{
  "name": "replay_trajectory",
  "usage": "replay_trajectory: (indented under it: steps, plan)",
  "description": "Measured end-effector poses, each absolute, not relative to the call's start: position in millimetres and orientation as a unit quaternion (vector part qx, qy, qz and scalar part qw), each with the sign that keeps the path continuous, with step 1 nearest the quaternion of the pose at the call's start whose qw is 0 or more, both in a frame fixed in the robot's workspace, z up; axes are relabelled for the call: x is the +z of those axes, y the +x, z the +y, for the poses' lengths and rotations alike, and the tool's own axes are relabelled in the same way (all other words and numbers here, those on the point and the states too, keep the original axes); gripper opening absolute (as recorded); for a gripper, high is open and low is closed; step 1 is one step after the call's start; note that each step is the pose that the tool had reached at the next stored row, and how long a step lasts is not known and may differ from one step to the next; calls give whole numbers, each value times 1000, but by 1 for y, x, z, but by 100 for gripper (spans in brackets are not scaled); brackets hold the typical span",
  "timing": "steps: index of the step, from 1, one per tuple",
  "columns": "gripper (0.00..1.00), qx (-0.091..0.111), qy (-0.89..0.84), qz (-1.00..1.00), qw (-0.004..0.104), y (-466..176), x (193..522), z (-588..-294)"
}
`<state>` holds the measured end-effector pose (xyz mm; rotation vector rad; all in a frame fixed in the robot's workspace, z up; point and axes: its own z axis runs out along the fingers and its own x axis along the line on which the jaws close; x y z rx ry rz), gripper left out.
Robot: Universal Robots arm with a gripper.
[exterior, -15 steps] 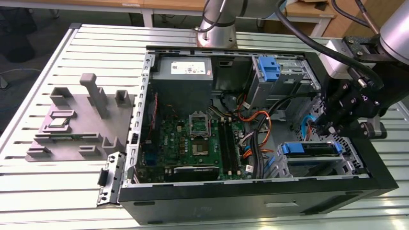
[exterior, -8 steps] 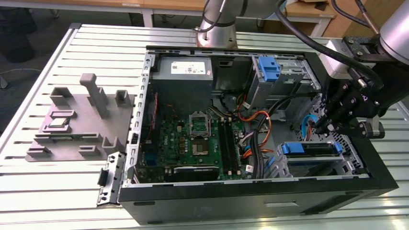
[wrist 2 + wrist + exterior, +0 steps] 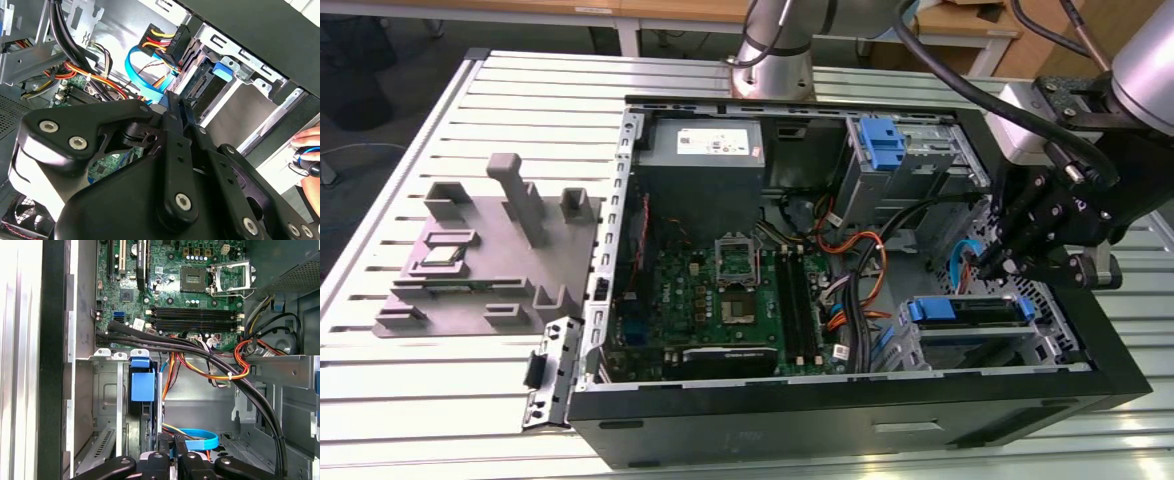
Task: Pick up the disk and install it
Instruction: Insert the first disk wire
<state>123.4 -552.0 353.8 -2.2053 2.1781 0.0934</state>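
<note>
The disk [image 3: 966,311], a drive with blue plastic rails, sits in the lower drive cage at the case's front corner, on the exterior view's right. In the first wrist view it stands on edge in the cage slot, its blue rail tab [image 3: 142,384] uppermost. My gripper [image 3: 1017,262] hangs just above and beside that cage, a little apart from the disk. The two black fingers [image 3: 163,452] stand close together with the blue cable between them. The second wrist view has the fingertips [image 3: 173,106] nearly closed in front of the cage and the blue tab [image 3: 223,70].
Bundled black, orange and blue cables [image 3: 210,357] cross the case between motherboard [image 3: 720,300] and cage. A second blue bracket [image 3: 881,140] sits in the upper bay. A grey fixture block [image 3: 480,250] lies on the slatted table. A hand [image 3: 309,150] rests outside the case.
</note>
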Motion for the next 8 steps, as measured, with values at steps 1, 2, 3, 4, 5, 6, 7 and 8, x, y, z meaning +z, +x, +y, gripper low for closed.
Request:
replay_trajectory:
  steps: [1,2,3,4,5,6,7,8]
  plan:
    - [16,29,-711,702,22,122,354,-552]
    - [16,27,-711,702,24,121,354,-552]
    - [16,24,-711,702,26,119,354,-553]
    - [16,22,-711,702,28,118,354,-553]
    - [16,19,-711,702,31,117,354,-554]
    - [16,17,-712,702,33,116,354,-554]
    - [16,14,-712,701,36,116,354,-555]
    - [16,12,-712,701,38,115,353,-556]
